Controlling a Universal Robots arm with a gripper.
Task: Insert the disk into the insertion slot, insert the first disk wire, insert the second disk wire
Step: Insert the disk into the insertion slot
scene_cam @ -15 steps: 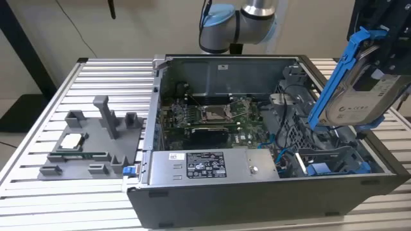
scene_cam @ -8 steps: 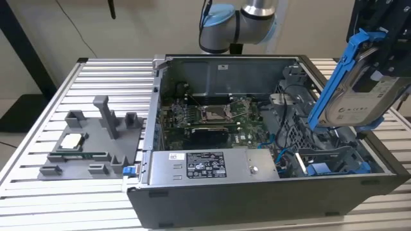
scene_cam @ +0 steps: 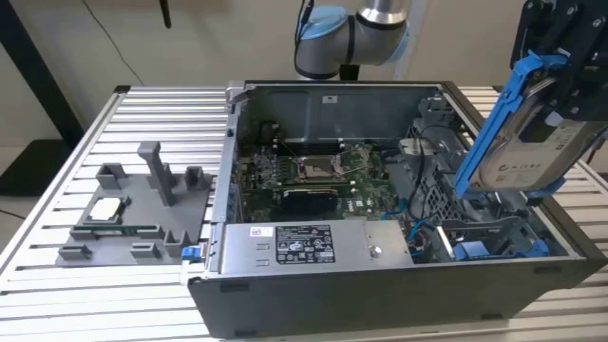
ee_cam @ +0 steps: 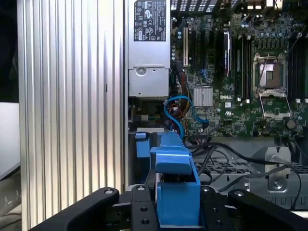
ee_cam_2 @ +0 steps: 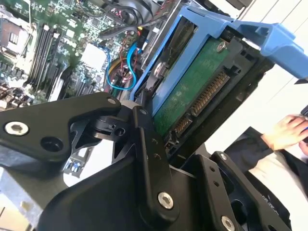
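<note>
My gripper [scene_cam: 562,75] is shut on the disk [scene_cam: 525,146], a silver-grey drive with a white label in a bright blue caddy. It hangs tilted above the open computer case, at the exterior view's right. Below it lies the insertion slot [scene_cam: 496,241], a dark-grey bay with blue tabs in the case's near right corner. The second wrist view shows the disk's green circuit board [ee_cam_2: 195,94] and its connector between my black fingers [ee_cam_2: 147,149]. In the first wrist view the blue caddy [ee_cam: 175,185] sits in my gripper [ee_cam: 175,211]. A blue wire [ee_cam: 179,111] loops beside the motherboard.
The open case [scene_cam: 380,299] rests on a ribbed metal table [scene_cam: 161,114]. Inside are the motherboard [scene_cam: 309,174] and a grey power-supply box [scene_cam: 309,246]. A grey fixture plate [scene_cam: 133,214] lies at the exterior view's left. A person's hand [ee_cam_2: 288,132] is in the second wrist view.
</note>
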